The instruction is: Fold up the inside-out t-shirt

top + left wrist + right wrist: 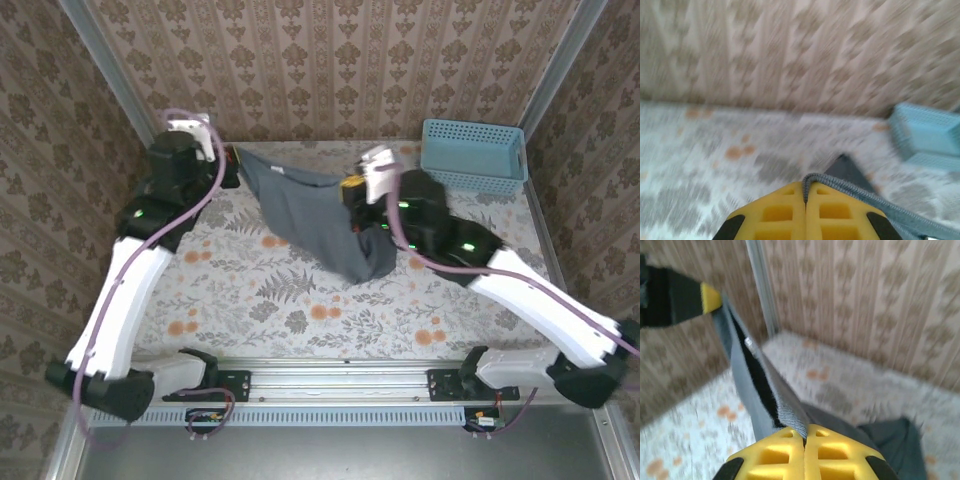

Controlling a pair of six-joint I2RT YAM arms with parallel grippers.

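Observation:
The inside-out t-shirt [310,215] is dark slate grey and hangs stretched between my two grippers above the floral table cloth, its lower end sagging near the table's middle. My left gripper [234,165] is shut on one ribbed edge [850,192] of the shirt at the back left; its yellow fingers [780,212] press together over the hem. My right gripper [352,190] is shut on another edge [790,415] of the shirt, the fabric running taut from my yellow fingers [832,455] up to the left gripper [710,297].
A light blue perforated basket [474,155] stands at the back right corner, also seen as the basket [927,135] from the left wrist. Patterned walls close in the back and sides. A metal rail [340,375] runs along the near edge.

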